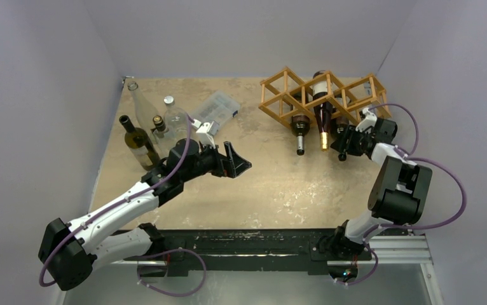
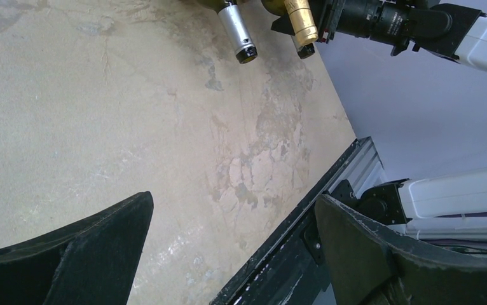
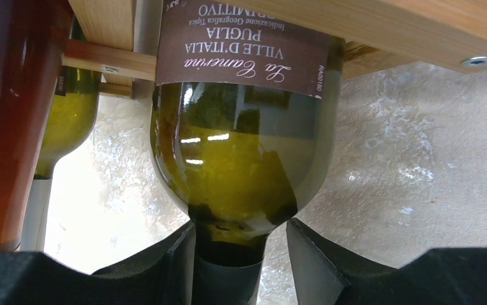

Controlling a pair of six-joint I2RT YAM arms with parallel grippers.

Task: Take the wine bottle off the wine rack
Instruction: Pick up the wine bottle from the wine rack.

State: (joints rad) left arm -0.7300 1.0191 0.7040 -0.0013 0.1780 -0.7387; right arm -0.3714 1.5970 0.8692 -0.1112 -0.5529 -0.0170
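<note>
Green glass wine bottle (image 3: 241, 159) lies in the wine rack (image 3: 406, 32). We see its neck between our right pincer (image 3: 240, 230), slightly open with a gap on one side. Our left pincer (image 2: 233, 198) gapes empty.

At one o'clock, your wine rack (image 1: 305, 84) is light-brown wood. The wine bottle (image 3: 241, 165) is olive-green, its label (image 3: 241, 57) brown, and the table (image 1: 273, 184) mottled beige.

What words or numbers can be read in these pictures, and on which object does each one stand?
All on the dark label of the green bottle in the wine rack, upside down in the right wrist view:
"VILLE D'ITALIA"
"PUGLIA"
"Indicazione Geografica Tipica"
"La Camerina", in script, uncertain
"...MITIVO", cut by the frame edge
Small code at the label's edge: too small to read.
Label of the dark standing bottle: too small to read.
</note>
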